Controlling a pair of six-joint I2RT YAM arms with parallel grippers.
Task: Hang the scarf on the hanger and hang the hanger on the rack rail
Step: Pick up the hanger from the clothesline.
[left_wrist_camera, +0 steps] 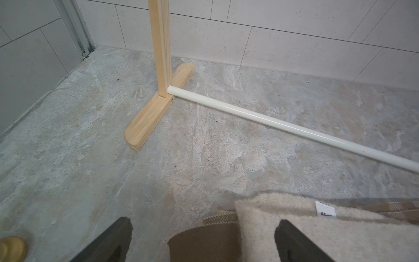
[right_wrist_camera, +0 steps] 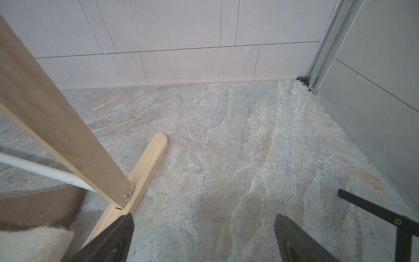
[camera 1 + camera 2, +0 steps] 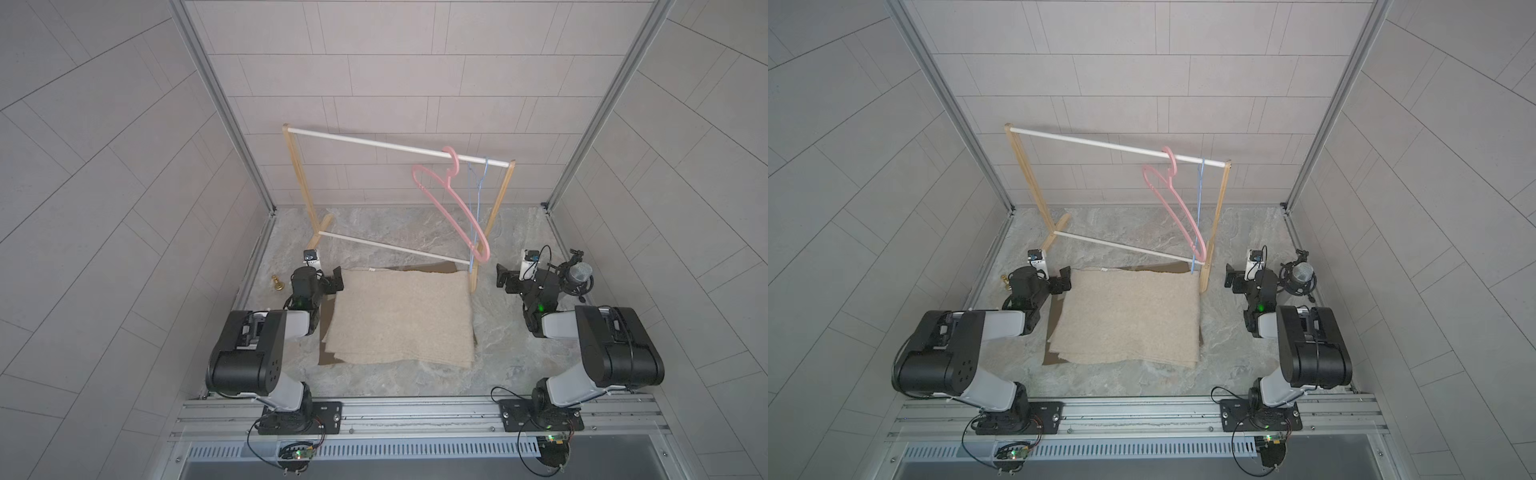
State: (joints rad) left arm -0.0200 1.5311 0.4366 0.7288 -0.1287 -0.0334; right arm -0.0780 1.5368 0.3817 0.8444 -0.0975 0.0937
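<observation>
Starting: no grasp yet. Shows the scarf (image 3: 399, 316) folded flat at the middle of the bench (image 3: 395, 380), left gripper (image 3: 336, 280) spread over its far-left corner, right gripper (image 3: 503, 276) spread, apart from it, by the rack (image 3: 497, 208). Calls next for pinching a scarf edge and lifting toward the pink hanger (image 3: 463, 210) on the far rail (image 3: 374, 143). Reveals the scarf's label (image 1: 325, 209) in the left wrist view only; catches the hanger in top views only.
</observation>
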